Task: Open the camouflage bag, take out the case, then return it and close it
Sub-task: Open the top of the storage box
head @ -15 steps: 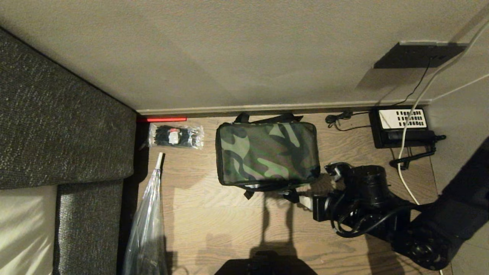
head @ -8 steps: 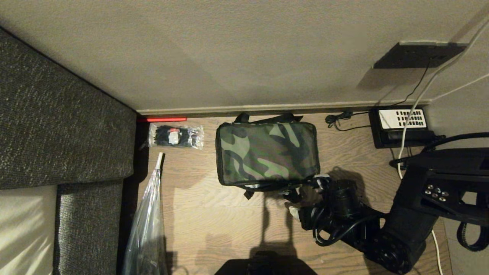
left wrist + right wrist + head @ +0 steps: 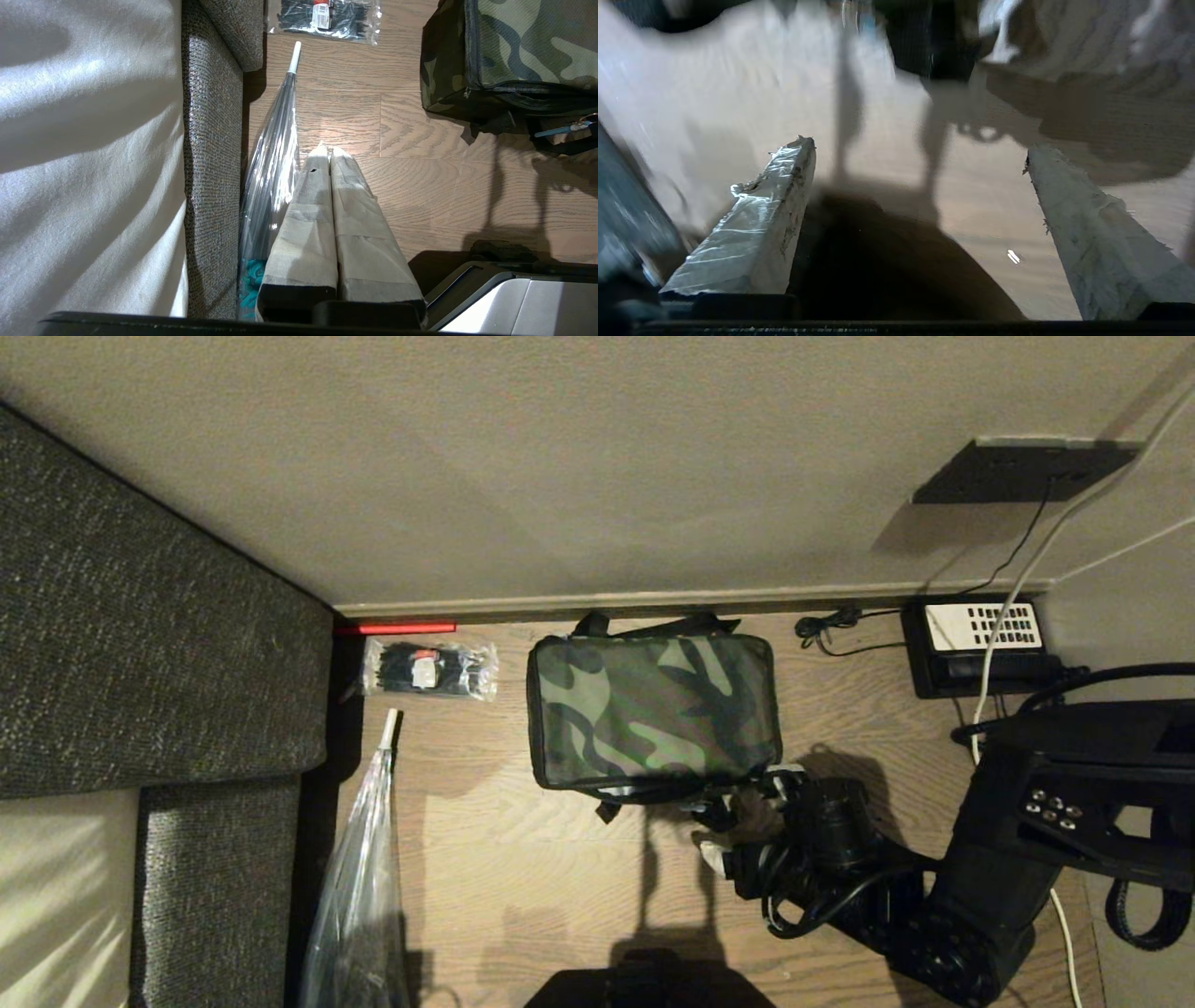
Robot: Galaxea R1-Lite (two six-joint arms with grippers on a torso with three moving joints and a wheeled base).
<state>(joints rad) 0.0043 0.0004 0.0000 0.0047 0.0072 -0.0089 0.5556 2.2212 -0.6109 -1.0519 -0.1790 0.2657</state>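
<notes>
Right pincer (image 3: pixel 724 826) sits low over the wood-grain floor (image 3: pixel 523 859), taped fingers (image 3: pixel 775 224) spread wide apart, nothing between them. It's just off the near right corner of the camouflage bag (image 3: pixel 653 709), beside the black straps there. Left pincer (image 3: pixel 331 154) hangs over the floor next to the sofa, fingers pressed together, empty. Bag: boxy soft fabric, green-black camo, black trim, lid shut, lying flat near the wall. Case not visible.

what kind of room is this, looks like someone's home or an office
Probably a home living room. A grey fabric sofa stands against the wall on wood-plank flooring, a desk telephone sits on the floor by the skirting, and a folded clear umbrella lies beside the sofa.
</notes>
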